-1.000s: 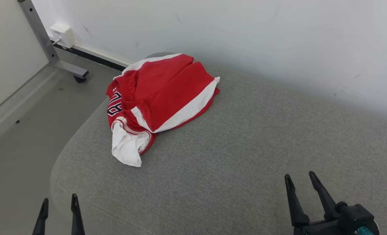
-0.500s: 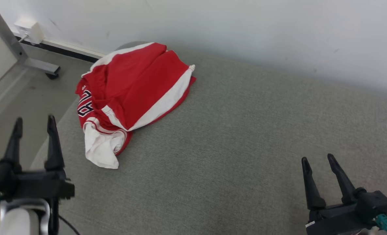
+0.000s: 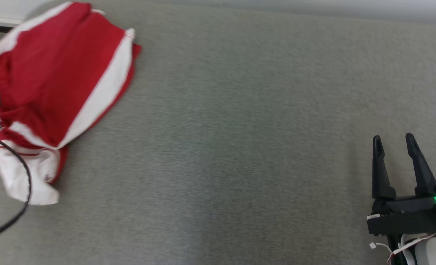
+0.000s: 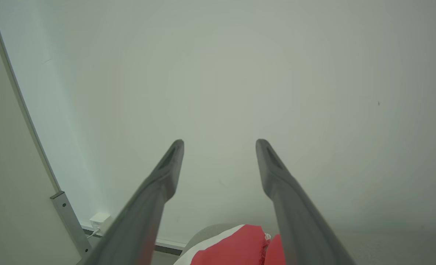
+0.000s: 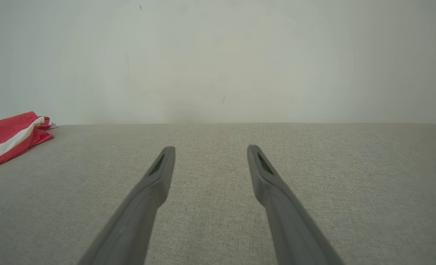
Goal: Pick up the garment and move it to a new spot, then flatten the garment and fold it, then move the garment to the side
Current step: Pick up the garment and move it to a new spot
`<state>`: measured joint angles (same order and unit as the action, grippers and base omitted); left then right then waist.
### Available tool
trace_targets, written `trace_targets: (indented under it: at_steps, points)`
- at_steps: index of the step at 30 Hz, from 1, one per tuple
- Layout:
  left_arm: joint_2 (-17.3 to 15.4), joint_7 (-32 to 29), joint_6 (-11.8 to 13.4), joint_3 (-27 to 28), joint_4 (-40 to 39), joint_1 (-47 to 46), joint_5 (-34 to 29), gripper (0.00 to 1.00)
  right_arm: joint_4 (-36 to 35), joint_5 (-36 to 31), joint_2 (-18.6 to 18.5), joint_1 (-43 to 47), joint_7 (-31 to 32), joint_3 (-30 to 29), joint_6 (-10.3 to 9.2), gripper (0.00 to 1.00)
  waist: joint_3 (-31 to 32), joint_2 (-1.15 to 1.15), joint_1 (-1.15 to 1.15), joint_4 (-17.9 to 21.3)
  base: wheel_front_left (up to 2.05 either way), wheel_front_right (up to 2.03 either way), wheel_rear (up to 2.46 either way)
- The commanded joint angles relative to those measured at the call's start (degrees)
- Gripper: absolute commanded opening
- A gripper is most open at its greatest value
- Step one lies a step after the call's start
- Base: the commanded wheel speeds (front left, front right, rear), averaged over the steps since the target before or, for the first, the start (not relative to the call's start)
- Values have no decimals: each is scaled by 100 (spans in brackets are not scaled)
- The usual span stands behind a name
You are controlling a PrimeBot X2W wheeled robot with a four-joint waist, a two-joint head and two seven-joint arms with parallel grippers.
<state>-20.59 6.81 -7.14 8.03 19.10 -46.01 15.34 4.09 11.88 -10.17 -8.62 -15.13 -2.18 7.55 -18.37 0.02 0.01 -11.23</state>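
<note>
A red and white garment [image 3: 56, 73] is being seen lying crumpled at the far left end of the grey fabric surface [image 3: 240, 129]. A white part is being shown turned out at its near end, and dark numerals are partly showing at the left edge of the head view. Nothing is being gripped by either claw. The right claw [image 3: 393, 137] is being held over the near right part of the surface, well apart from the garment, with its two dark fingers spread wide and nothing between them. The left claw [image 4: 219, 141] is likewise being held wide open and empty. Its fingers are being pointed at the pale wall [image 4: 240, 73], with the garment's red and white edge showing low between them. A black cable [image 3: 26, 176] is being seen looping in front of the garment's near left part. A grey metal post [image 4: 68, 217] and a small white box [image 4: 100, 220] are being shown at the foot of the wall, left of the garment.
</note>
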Motion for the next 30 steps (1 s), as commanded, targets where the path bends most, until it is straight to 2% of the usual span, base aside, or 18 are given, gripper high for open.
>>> trace_targets:
  at_steps: [1, 8, 13, 24, 25, 26, 30]
  points:
    - [-131, -119, -36, -32, 196, -203, 12, 100, -45, -33, 33, -131, -4, -30, -12, 100, -858, -2, -1, 896, 0, 0, 0]
    - [-611, -709, -27, -138, 1254, -614, 92, 100, -43, -40, 116, -240, -4, -77, -12, 100, -980, -2, -1, 1215, 0, 0, 0]
    - [-800, -1148, -26, -296, 2062, -643, 229, 100, -52, -82, 115, -287, -4, -108, -12, 100, -934, -2, -1, 1327, 0, 0, 0]
    - [-931, -1742, -25, -644, 3262, -610, 590, 99, -56, -106, 72, -269, -4, -84, -12, 100, -836, -2, -1, 1400, 0, 0, 0]
    - [-938, -1695, -25, -697, 3310, -621, 613, 15, -59, -100, 80, -261, -4, -76, -12, 100, -815, -2, -1, 1396, 0, 0, 0]
    - [-927, -1629, -25, -731, 3350, -626, 659, 0, -51, -97, 85, -253, -4, -79, -12, 100, -783, -2, -1, 1387, 0, 0, 0]
    - [-1055, -1082, -17, -787, 3419, -693, 601, 0, -23, -94, 105, -206, -4, -47, -12, 100, -610, -2, -1, 1335, 0, 0, 0]
